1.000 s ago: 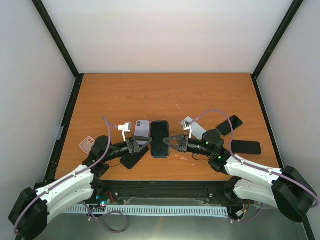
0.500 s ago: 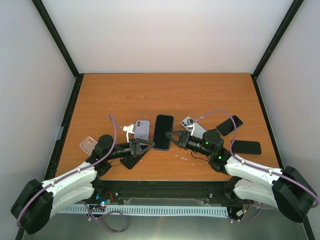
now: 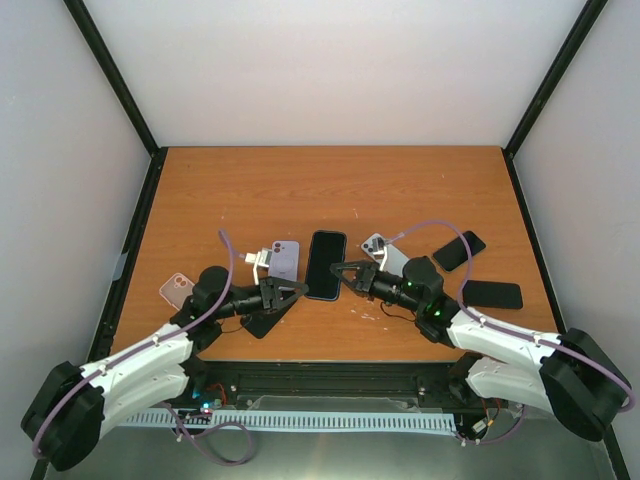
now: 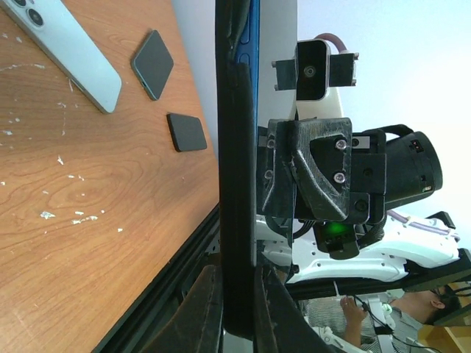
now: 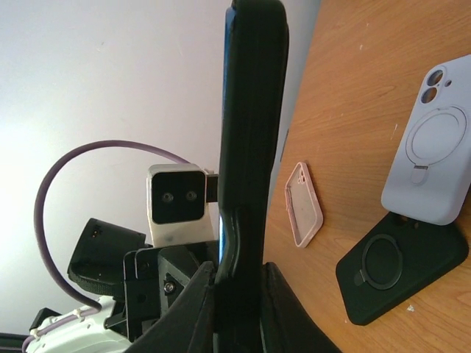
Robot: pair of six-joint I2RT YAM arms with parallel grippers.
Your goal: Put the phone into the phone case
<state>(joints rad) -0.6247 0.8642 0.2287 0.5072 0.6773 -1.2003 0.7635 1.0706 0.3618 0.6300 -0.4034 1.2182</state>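
A black-screened phone (image 3: 326, 264) in a dark phone case lies tilted off the table at mid front, between both grippers. My left gripper (image 3: 299, 288) is shut on its near left corner. My right gripper (image 3: 341, 272) is shut on its right edge. The left wrist view has the phone (image 4: 237, 147) edge-on, black case rim against a silver-blue side, pinched at my left gripper (image 4: 237, 298). From the right wrist the phone (image 5: 252, 132) also stands edge-on inside my right gripper (image 5: 240, 298), and a case rim bulges away just above the fingers.
A lilac ring case (image 3: 283, 260), a black ring case (image 3: 262, 321) and a clear pink case (image 3: 175, 290) lie on the left. A pale phone (image 3: 386, 254) and two dark phones (image 3: 459, 250) (image 3: 492, 294) lie on the right. Black frame posts stand at the table's edges.
The phone has shifted a little away from the arms and tilted. My left gripper has closed onto its near left corner. The right gripper stays shut on it.
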